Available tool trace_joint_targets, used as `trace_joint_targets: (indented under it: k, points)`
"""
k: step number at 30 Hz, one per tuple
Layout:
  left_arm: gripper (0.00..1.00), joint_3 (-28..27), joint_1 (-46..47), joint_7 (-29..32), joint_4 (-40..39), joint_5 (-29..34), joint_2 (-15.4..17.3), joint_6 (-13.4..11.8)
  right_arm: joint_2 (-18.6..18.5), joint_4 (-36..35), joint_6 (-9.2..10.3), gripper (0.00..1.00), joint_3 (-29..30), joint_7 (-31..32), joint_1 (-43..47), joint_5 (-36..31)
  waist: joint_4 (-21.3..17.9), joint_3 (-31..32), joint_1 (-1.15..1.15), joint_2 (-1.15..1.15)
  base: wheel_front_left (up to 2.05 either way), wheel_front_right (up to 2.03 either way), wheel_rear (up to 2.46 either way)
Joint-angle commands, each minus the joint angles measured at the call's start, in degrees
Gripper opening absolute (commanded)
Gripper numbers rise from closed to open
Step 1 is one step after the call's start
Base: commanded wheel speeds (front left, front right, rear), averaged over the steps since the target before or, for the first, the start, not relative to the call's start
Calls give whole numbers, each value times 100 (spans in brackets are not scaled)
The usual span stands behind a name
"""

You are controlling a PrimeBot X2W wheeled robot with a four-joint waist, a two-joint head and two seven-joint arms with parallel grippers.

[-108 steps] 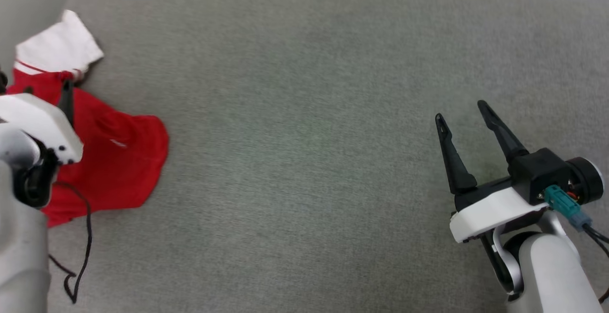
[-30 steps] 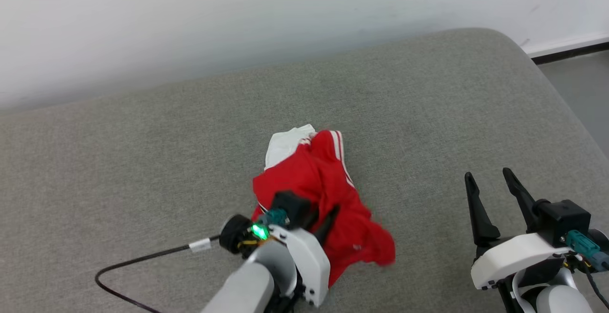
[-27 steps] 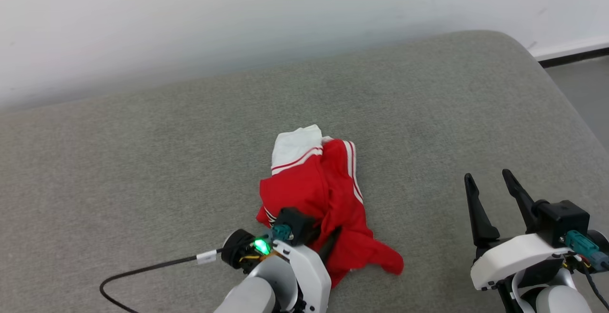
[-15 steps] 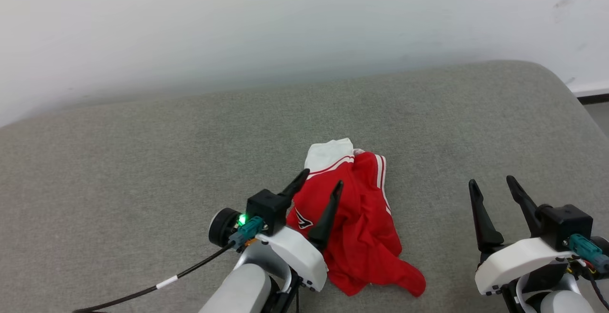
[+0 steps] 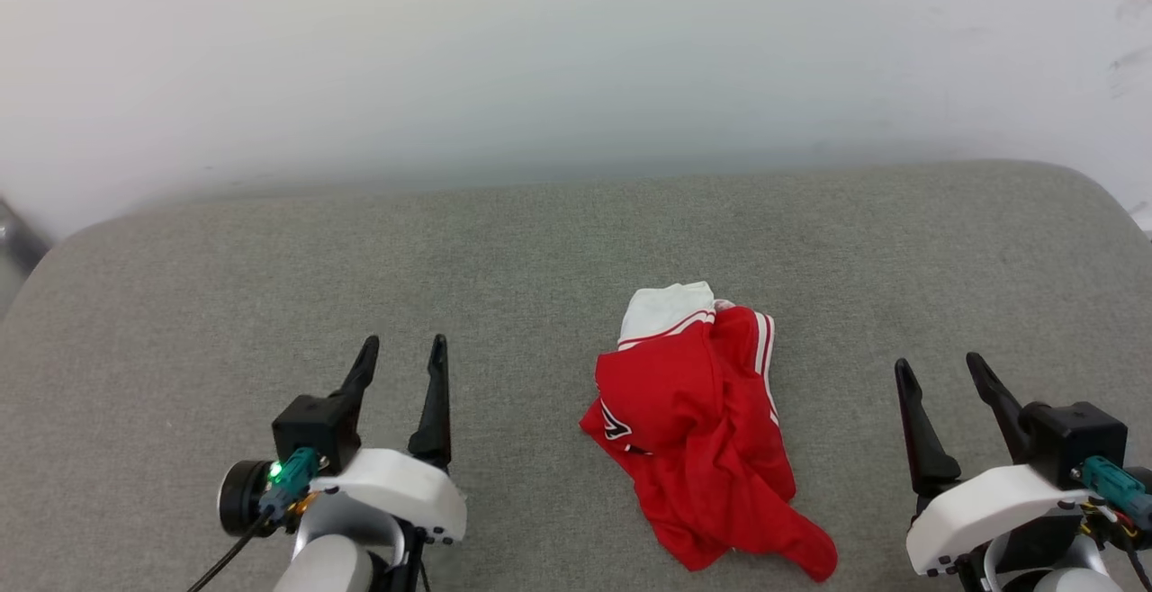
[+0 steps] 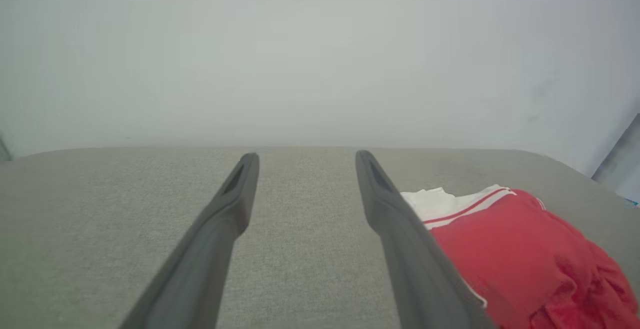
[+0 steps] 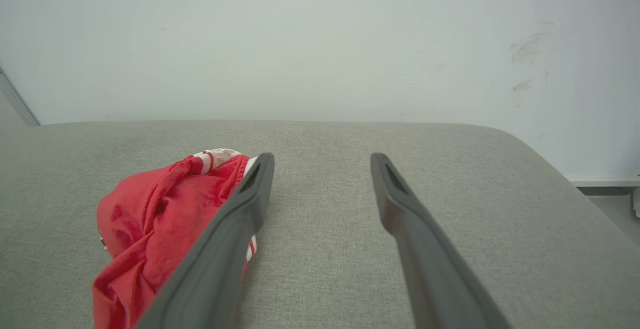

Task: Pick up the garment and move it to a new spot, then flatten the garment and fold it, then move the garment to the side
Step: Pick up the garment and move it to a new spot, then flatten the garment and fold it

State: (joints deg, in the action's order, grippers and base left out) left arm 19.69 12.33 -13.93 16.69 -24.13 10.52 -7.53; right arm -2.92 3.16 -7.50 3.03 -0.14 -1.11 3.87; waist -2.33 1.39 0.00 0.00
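A pale wall (image 5: 540,52) closes the far side of the scene. Before it lies a wide grey cushion (image 5: 270,286) with rounded corners, and it carries everything else.

The garment (image 5: 702,421) lies crumpled on the cushion, a little right of the middle and between the two arms. It is not flat at all: the red cloth is bunched and folded over itself. Its long axis runs from far to near and leans to the right at the near end. The white sleeve (image 5: 661,309) points to the far side, the striped trim (image 5: 763,340) runs along the right edge, and a red tail reaches toward the near right.

The left end effector (image 5: 405,340) is released, with its fingers spread and nothing between them; the garment lies to its right, apart from it. The right end effector (image 5: 937,362) is also released and empty, and the garment lies to its left.

I judge that the right arm is somewhat nearer, because the near tail comes close to it. For flattening, each arm would probably reach inward, toward the middle, to take one side of the heap.
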Motion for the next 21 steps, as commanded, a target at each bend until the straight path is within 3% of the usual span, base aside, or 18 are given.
trace_joint_targets:
  k: [1,15,21]
  points:
    - [100,-49,-131,-35,-56,-18,48,-53,6,-46,2,100,-9,3,56,-46,9,6,0,0,0,0,0]
    - [100,-138,-575,-11,-496,50,261,-367,6,-175,2,100,-42,93,84,13,71,-10,0,0,0,0,0]
    - [100,-85,-487,18,-600,88,256,-399,6,42,2,100,322,398,42,412,165,-42,0,0,0,0,0]
